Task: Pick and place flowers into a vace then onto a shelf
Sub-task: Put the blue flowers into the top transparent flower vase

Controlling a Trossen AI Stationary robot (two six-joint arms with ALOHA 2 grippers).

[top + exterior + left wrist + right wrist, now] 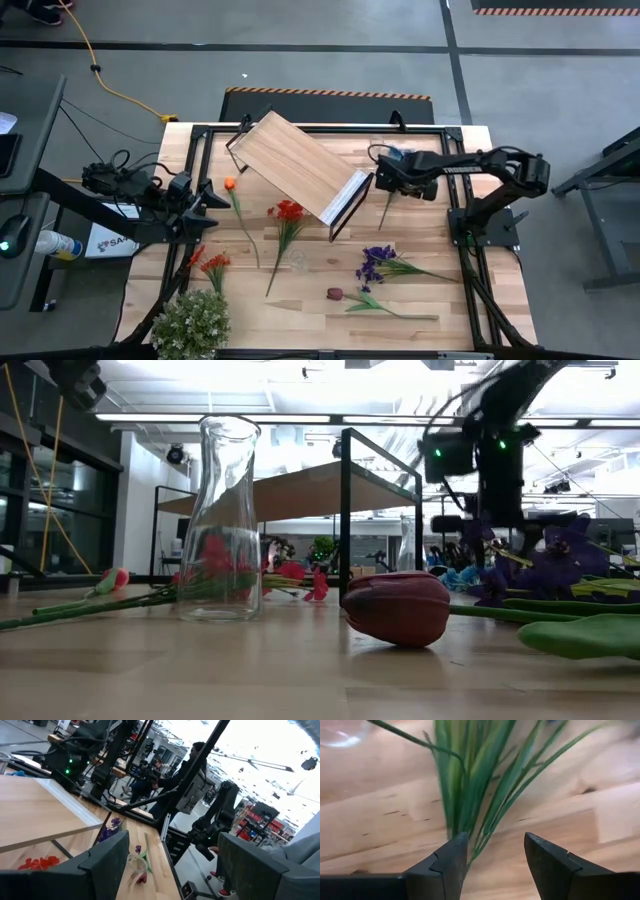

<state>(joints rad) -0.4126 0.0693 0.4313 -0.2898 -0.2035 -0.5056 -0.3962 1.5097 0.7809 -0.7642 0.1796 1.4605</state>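
Note:
My right gripper (pixel 495 855) is open and points down over the table's far right part (pixel 385 188). Its fingers stand on either side of a flower's green stalk and long leaves (pixel 470 790), which lie flat on the wood (pixel 385 212). My left gripper (pixel 175 870) is open and waits at the table's left side (pixel 205 195). The clear glass vase (pixel 298 262) (pixel 222 520) stands upright mid-table. Red blooms (pixel 288 212), an orange bud (pixel 229 184), orange-red blooms (pixel 212 262), purple blooms (pixel 375 262) and a maroon tulip (pixel 335 294) (pixel 398 607) lie on the table. The shelf (pixel 300 165) (pixel 310 490) stands slantwise at the far middle.
A bushy pale-green clump (pixel 190 325) sits at the near left corner. A black frame (pixel 200 130) runs round the tabletop. The shelf's pale end panel (pixel 350 197) is close to the left of my right gripper. Bare wood lies near the middle of the near edge (pixel 290 320).

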